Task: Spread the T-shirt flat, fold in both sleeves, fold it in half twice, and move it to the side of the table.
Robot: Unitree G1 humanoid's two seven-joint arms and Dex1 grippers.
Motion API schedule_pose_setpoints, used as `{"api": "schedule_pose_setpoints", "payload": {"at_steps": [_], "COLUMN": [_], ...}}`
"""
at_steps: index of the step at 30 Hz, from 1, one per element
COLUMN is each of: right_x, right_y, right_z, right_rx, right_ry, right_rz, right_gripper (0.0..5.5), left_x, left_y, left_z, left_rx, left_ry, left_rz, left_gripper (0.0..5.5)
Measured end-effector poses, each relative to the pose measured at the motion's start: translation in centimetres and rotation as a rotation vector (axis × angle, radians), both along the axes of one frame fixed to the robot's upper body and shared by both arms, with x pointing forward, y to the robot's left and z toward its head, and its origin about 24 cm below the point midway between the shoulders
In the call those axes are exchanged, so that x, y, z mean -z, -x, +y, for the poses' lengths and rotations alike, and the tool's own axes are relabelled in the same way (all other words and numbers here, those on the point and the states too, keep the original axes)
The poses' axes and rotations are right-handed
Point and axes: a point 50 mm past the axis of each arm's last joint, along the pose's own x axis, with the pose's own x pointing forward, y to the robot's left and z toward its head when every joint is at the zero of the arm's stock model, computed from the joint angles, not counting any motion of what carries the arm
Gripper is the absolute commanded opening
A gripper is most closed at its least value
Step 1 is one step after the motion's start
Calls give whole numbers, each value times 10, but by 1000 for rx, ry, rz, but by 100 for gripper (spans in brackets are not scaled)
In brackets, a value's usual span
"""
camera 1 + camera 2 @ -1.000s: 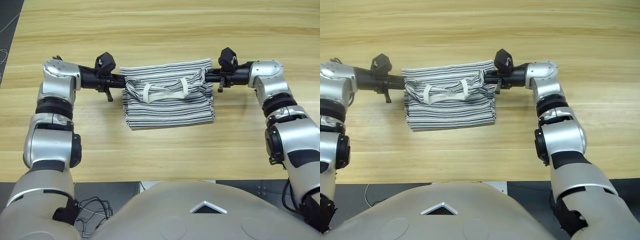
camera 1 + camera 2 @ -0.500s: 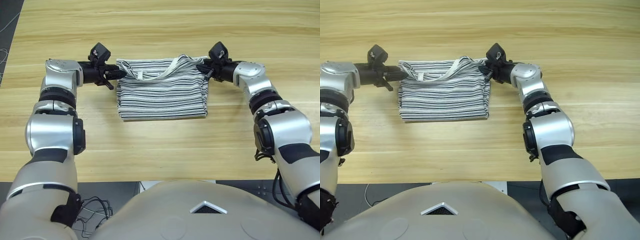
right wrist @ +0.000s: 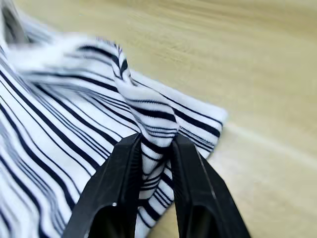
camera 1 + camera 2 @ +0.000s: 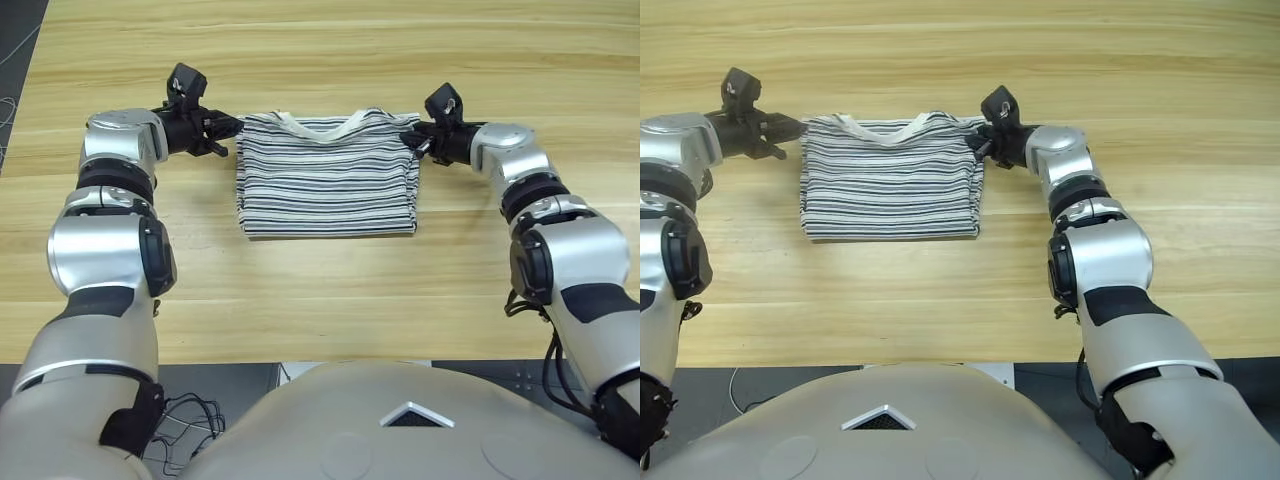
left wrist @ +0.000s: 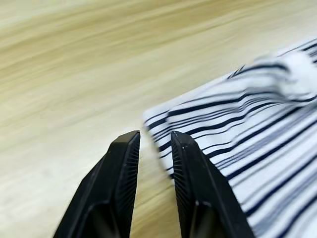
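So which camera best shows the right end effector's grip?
The right wrist view: the right end effector has its fingers part open around a T-shirt fold up close. Both eye views show it small at the shirt's corner; the left wrist view shows the left end effector, open.

T-shirt (image 4: 327,172) folded, flat on table (image 4: 320,50) | left claw (image 4: 232,127) just beside far-left corner | right claw (image 4: 410,141) touching far-right corner

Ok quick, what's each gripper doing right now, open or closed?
Left gripper: open, holding nothing, beside a corner of the T-shirt.
Right gripper: part open around a fold of the T-shirt.
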Motion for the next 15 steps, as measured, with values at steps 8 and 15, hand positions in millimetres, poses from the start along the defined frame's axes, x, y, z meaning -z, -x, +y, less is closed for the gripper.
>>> {"api": "schedule_pose_setpoints", "payload": {"at_steps": [8,15], "right_x": [-6,-17], "right_y": [-3,-14], "right_z": [0,-3], "right_rx": [40,-19], "right_ry": [-90,241], "right_rz": [23,-240], "right_gripper": [233,233], "left_x": [3,-32], "left_y": [1,-17], "left_z": [0,-13], "left_rx": [-29,130], "left_ry": [6,94], "left_rz": [8,-265], "left_gripper": [246,252]}}
